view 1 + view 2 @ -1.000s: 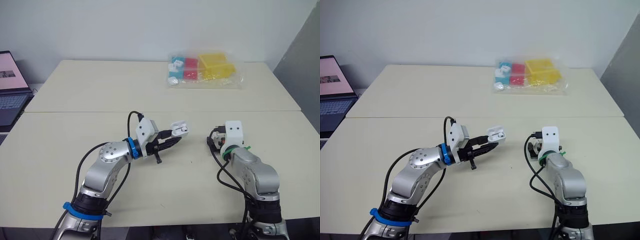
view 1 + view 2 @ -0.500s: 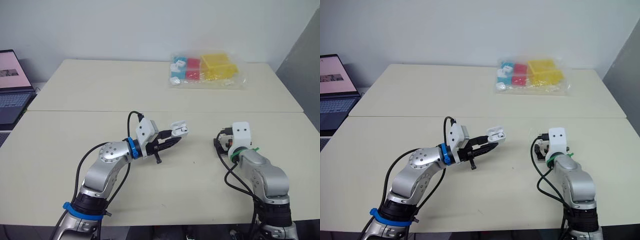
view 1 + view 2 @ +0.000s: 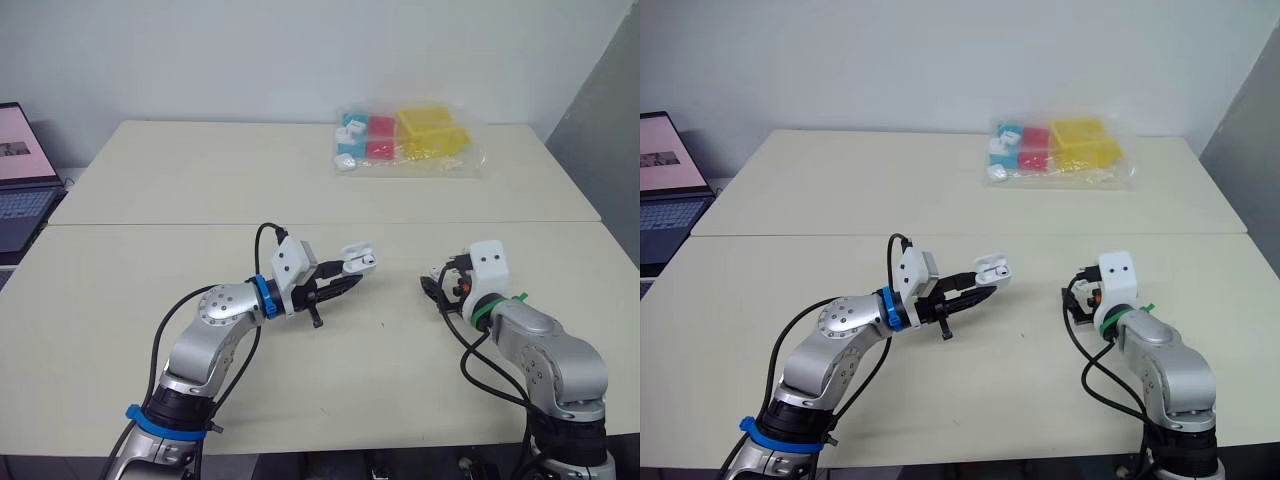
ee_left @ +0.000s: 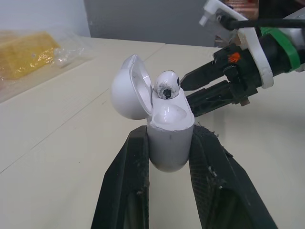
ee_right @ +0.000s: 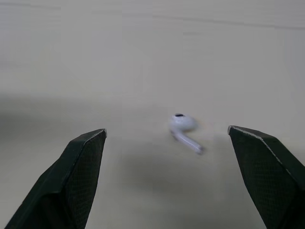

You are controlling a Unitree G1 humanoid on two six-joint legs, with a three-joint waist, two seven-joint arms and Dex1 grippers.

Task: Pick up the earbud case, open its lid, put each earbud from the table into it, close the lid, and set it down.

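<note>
I hold the case clamped in my left gripper, lid open, one earbud seated. My right gripper hangs spread wide over the second earbud on the table. Left: grasp, insert, close, set down.

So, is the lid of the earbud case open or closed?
Open: the lid is swung back from the earbud case, and one earbud sits inside.

Left gripper clamps the earbud case; lid open, one earbud seated. Right gripper off to the right.
</note>
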